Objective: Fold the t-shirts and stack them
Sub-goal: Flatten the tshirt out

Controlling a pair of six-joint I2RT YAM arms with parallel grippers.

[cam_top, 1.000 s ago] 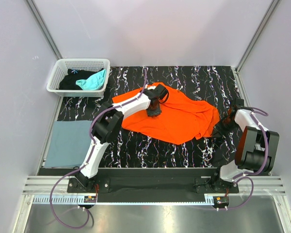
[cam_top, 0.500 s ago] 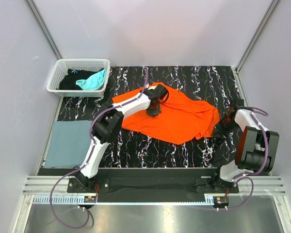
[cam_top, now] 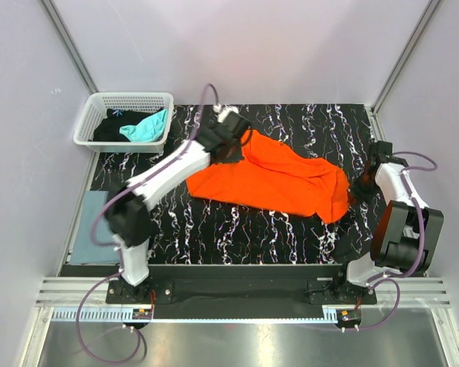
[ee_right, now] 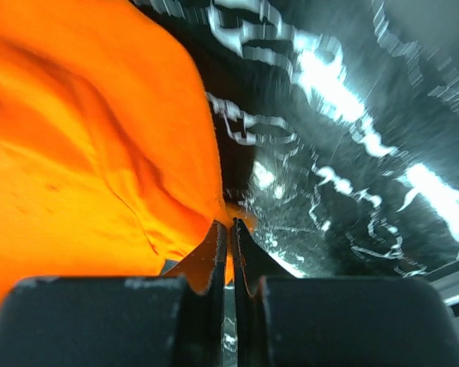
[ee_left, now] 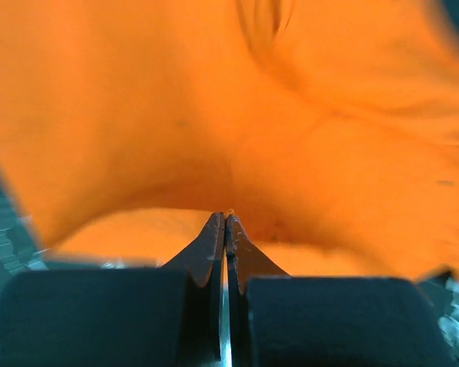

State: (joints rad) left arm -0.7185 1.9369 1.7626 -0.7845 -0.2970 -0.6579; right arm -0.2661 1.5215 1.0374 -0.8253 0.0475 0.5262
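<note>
A bright orange t-shirt (cam_top: pixel 279 180) lies spread and stretched across the middle of the black marbled table (cam_top: pixel 306 122). My left gripper (cam_top: pixel 231 145) is shut on its upper left part, and orange cloth (ee_left: pixel 214 115) fills the left wrist view. At the shirt's right end my right gripper (cam_top: pixel 357 189) is shut on a corner of the orange cloth (ee_right: pixel 84 138). A folded grey-blue t-shirt (cam_top: pixel 99 225) lies flat at the table's left edge. Teal (cam_top: pixel 145 126) and black (cam_top: pixel 111 126) t-shirts sit in the basket.
A white lattice basket (cam_top: pixel 88 122) stands at the back left corner. White walls with metal posts close in the table at the back and sides. Bare marbled surface (ee_right: pixel 352 115) shows to the right of the orange cloth in the right wrist view.
My left gripper has closed on the orange shirt and carried its part back and to the left. The shirt is now drawn out longer between the two grippers; the right gripper shifted slightly.
</note>
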